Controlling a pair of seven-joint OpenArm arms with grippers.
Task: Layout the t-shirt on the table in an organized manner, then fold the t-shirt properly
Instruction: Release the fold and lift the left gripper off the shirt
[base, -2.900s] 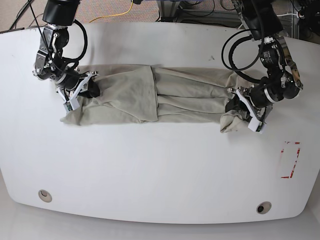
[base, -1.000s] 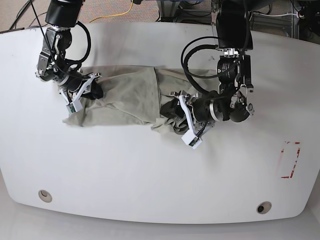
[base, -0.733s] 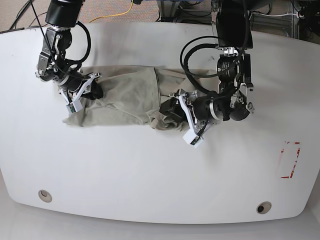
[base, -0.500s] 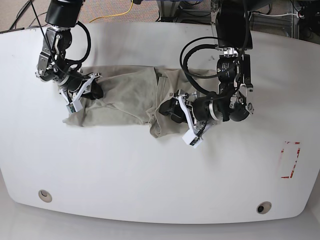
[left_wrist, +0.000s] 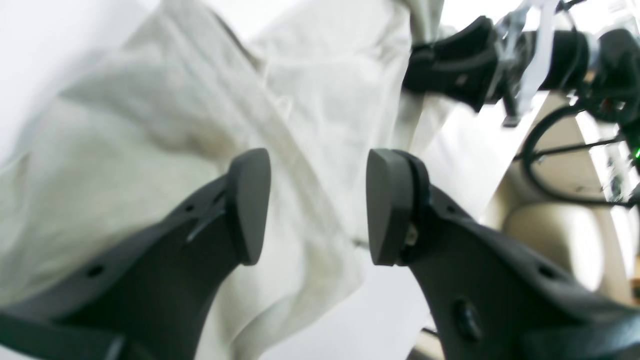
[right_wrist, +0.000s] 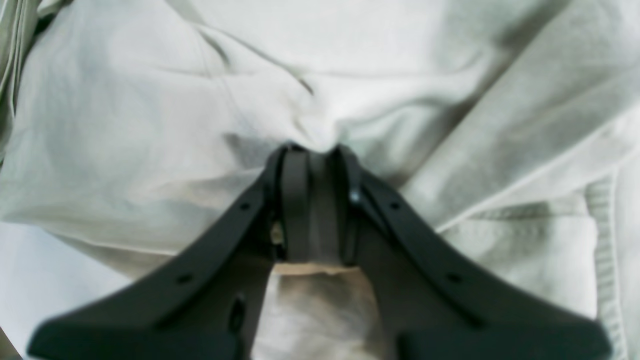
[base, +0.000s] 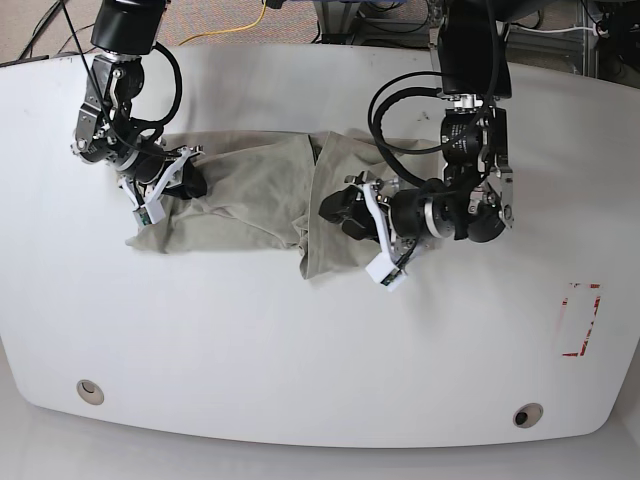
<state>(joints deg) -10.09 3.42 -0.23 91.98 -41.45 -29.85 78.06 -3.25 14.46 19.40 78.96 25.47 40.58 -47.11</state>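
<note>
The pale sage-grey cotton t-shirt (base: 250, 200) lay bunched in a long band across the far half of the glossy white table (base: 300, 340), nearer the far edge than the near edge, with one end folded over on itself toward the middle. My right gripper (base: 178, 178), on the left side of the base view, was pinched tight on a tuck of that cloth: in the right wrist view the two dark fingers (right_wrist: 295, 200) met around a small peak of fabric (right_wrist: 320, 135), with creases running out from the pinch and a ribbed hem (right_wrist: 602, 240) showing at the right edge of that view. My left gripper (base: 352, 212), on the right side of the base view, stood with its jaws apart and nothing between them; the left wrist view showed two dark rounded pads (left_wrist: 250, 200) held clear of each other over the folded layers of the shirt (left_wrist: 150, 130), which lay loose beneath them, and the gap between them showed only fabric farther off. In that same view my other arm's dark gripper (left_wrist: 455, 65) appeared at the top right, at the far end of the garment. The folded end's lower corner (base: 320, 265) spread toward the near edge of the table, just beside the white tip of my left arm's finger mount (base: 385, 275). A red tape rectangle outline (base: 580, 320) sat well apart near the table's right edge, and two round metal grommets (base: 90, 390) lay along the near edge.
</note>
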